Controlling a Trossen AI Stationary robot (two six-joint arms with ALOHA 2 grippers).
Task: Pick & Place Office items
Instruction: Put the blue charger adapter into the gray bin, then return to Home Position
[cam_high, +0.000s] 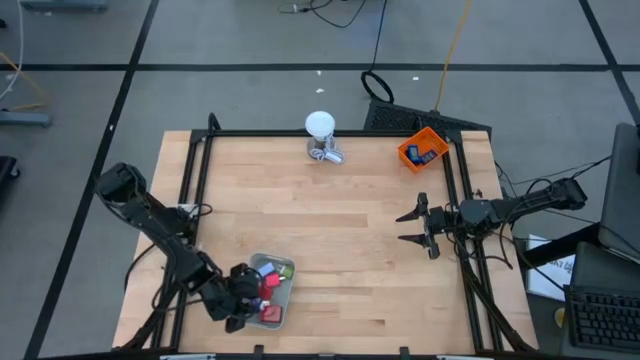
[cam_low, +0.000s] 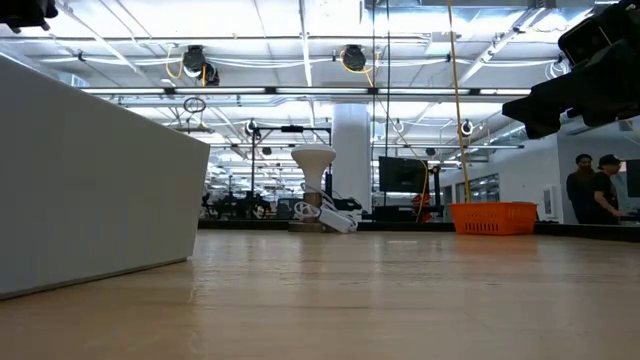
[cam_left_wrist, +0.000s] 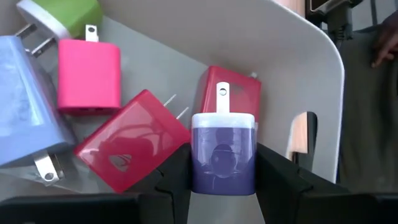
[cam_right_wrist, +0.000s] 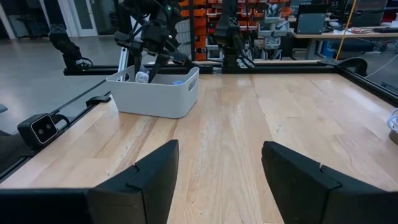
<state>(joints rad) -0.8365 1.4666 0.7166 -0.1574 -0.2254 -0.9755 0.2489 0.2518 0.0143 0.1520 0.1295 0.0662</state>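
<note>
Lifting that purple-blue charger (cam_left_wrist: 222, 152) cleanly is the whole job here, I reckon. The left tool (cam_high: 243, 290) is down inside the grey tray (cam_high: 287, 266) at about 7 o'clock on the desk (cam_high: 330, 250), and its two fingers sit clamped on either flank of the charger, prongs pointing away from the wrist. The grip looks centred, so a straight vertical pull should do it, slow enough that the plug doesn't twist between the fingers.

Watch the neighbours though. A dark red charger (cam_left_wrist: 132, 148) lies just beside one finger, looks like it's touching, and another red one (cam_left_wrist: 231, 84) sits right behind the held plug, so any sideways drag would likely shove them around. A pink charger (cam_left_wrist: 89, 76), a light-blue one (cam_left_wrist: 26, 106) and a green-and-white one (cam_left_wrist: 62, 14) are a bit further off in the same tray. The tray wall curves close on the other side too, so go up first, then across.

Destination is probably the orange bin (cam_high: 422, 149) at roughly 1 o'clock, which already has some dark bits in it. The white ball-topped thing (cam_high: 321, 135) at 12 o'clock is near that route, so pass clear of it. The right tool (cam_high: 418, 226) waits at 3 o'clock with fingers spread apart, holding nothing, and could be in the way of a wide swing
</note>
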